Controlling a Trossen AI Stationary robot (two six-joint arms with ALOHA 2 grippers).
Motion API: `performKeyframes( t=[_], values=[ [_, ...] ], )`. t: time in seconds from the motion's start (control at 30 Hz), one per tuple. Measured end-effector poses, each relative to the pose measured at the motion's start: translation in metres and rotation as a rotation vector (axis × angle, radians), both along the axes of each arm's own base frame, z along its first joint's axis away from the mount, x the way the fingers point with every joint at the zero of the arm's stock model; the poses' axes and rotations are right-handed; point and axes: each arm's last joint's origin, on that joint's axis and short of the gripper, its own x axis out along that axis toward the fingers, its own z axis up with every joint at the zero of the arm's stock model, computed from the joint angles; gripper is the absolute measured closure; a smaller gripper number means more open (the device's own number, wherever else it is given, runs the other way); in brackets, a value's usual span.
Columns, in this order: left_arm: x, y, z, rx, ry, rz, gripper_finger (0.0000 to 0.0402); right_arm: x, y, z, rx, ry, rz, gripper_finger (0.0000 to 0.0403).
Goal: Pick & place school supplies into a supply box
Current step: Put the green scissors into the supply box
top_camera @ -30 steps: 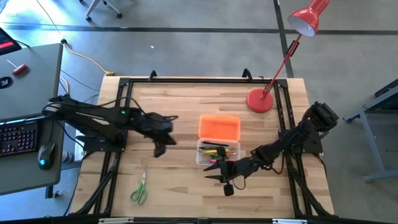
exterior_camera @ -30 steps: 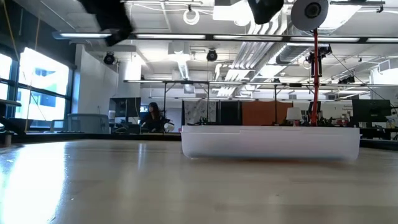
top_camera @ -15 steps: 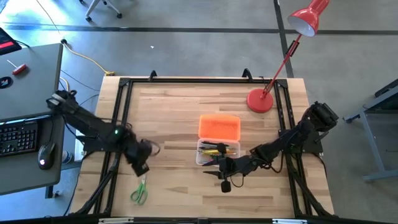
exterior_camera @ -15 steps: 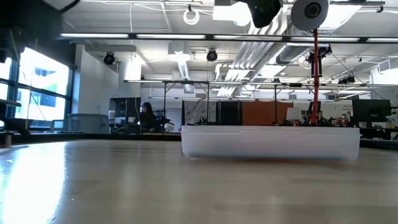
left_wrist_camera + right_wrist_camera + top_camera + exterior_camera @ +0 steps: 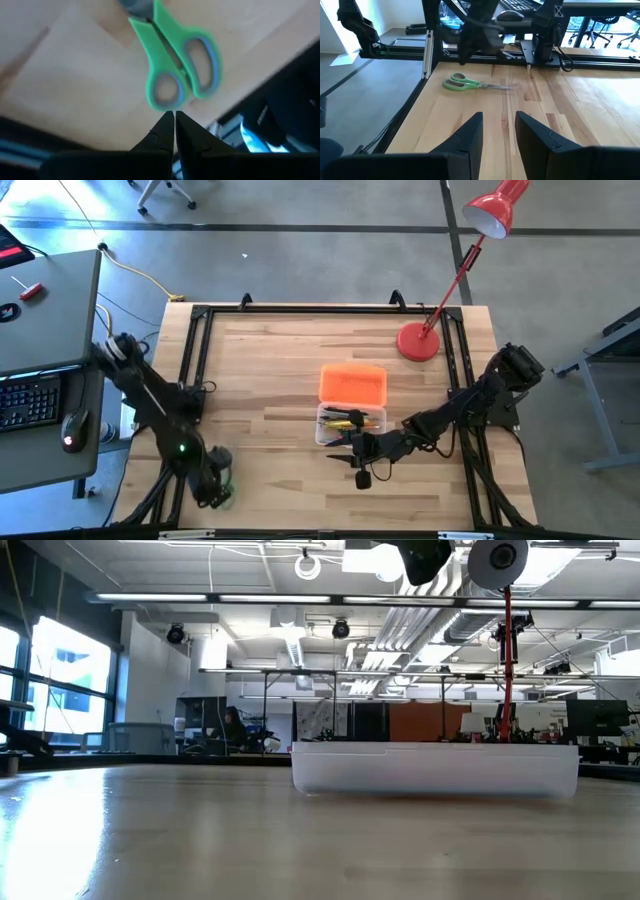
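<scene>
We are noting that over the last second the left arm has swung away from the worktop's (image 5: 270, 350) middle, beside the box (image 5: 351, 408), and out to the near-left corner. The left gripper (image 5: 214, 488) is now hanging directly over the scissors (image 5: 226, 489), which the high view almost wholly hides beneath it. In its own wrist view the left gripper (image 5: 174, 122) is showing its two fingertips nearly pressed together, only a sliver of gap between them, and pinching nothing; the scissors (image 5: 175, 65) are lying just beyond the tips, untouched.

We are judging that the scissors are the next item and the last loose one on the worktop, since pens and pencils (image 5: 350, 420) are already lying inside the clear tray, with the orange lid (image 5: 353, 383) folded back on the far side. With fingers this close together, the gripper would have to spread before it could take the handles or blades.

The right gripper (image 5: 361, 463) is waiting just in front of the box, fingers (image 5: 470, 136) spread and empty.

As to heading, the scissors (image 5: 470, 84) are lying flat and closed. Their long axis is running roughly front to back across the worktop, green handles toward the near edge and blades pointing toward the far side, leaning slightly to the right.
</scene>
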Motion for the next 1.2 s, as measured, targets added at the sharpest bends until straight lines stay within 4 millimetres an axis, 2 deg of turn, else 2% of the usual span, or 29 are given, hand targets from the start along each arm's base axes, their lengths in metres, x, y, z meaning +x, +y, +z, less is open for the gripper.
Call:
performKeyframes(
  t=[0.23, 0.37, 0.5, 0.6, 0.77, 0.9, 1.03, 1.2],
  values=[
    [-0.001, -0.023, -0.04, 0.104, 0.05, 0.016, 0.0356, 0.0, 0.0, 0.0, -0.001, 0.002, 0.0, 0.0308],
    [0.001, -0.025, -0.052, 0.137, 0.088, 0.01, 0.0355, 0.0, 0.0, 0.0, -0.001, 0.002, 0.0, 0.0308],
    [0.002, -0.025, -0.055, 0.183, 0.043, -0.008, 0.0355, 0.0, 0.0, 0.0, -0.001, 0.002, 0.0, 0.0308],
    [0.002, -0.024, -0.056, 0.212, -0.011, -0.042, 0.0358, 0.0, 0.0, 0.0, -0.001, 0.002, 0.0, 0.0308],
    [0.003, -0.024, -0.056, 0.219, -0.025, -0.056, 0.039, 0.0, 0.0, 0.0, -0.001, 0.002, 0.0, 0.0308],
    [0.005, -0.027, -0.053, 0.236, -0.048, -0.066, 0.0382, 0.0, 0.0, 0.0, -0.001, 0.002, 0.0, 0.0308],
    [0.02, -0.033, -0.037, 0.275, -0.115, -0.079, 0.039, 0.0, 0.0, 0.0, 0.0, 0.001, 0.0, 0.0308],
    [0.048, -0.029, -0.01, 0.41, -0.274, -0.116, 0.0386, 0.0, 0.0, 0.0, 0.001, -0.002, -0.001, 0.0308]
  ],
)
